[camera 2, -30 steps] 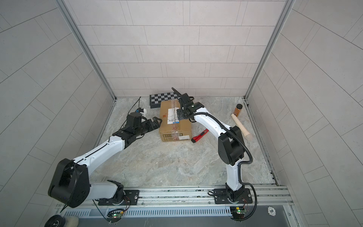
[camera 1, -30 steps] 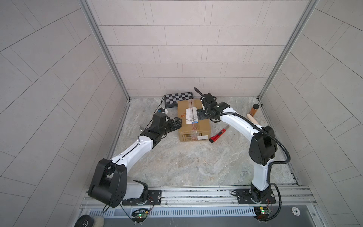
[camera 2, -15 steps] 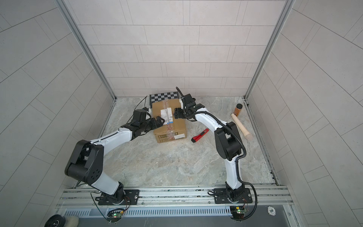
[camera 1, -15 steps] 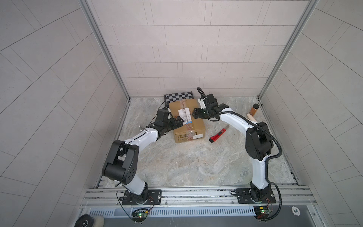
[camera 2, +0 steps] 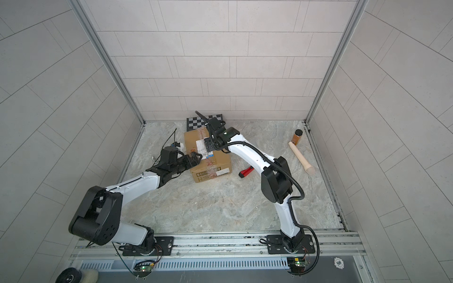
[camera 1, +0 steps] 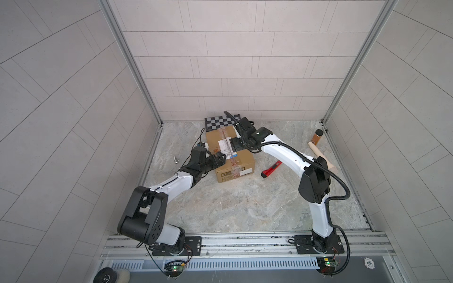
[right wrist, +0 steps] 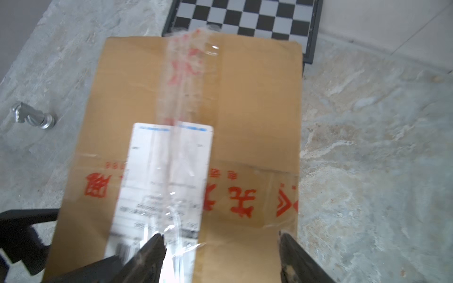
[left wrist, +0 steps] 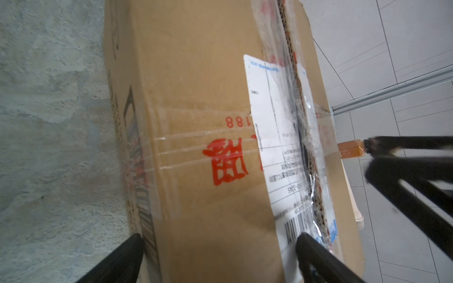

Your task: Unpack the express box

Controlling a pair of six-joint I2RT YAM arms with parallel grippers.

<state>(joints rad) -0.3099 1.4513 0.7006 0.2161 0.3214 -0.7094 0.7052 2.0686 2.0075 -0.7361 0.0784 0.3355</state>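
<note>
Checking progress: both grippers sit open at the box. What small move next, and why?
Probably dip the right gripper so its inner fingertip enters the centre seam of the express box, then pry that flap up. The tape along the seam looks split, with corrugated edge showing, yet both flaps lie flat; the open left gripper straddles the other flap.

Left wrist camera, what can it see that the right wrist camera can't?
Only the left wrist view shows the amber bottle and the pale wooden stick. Only the right wrist view shows the checkered board and a small silver chess piece. Both show the express box, its white label and red characters.
</note>
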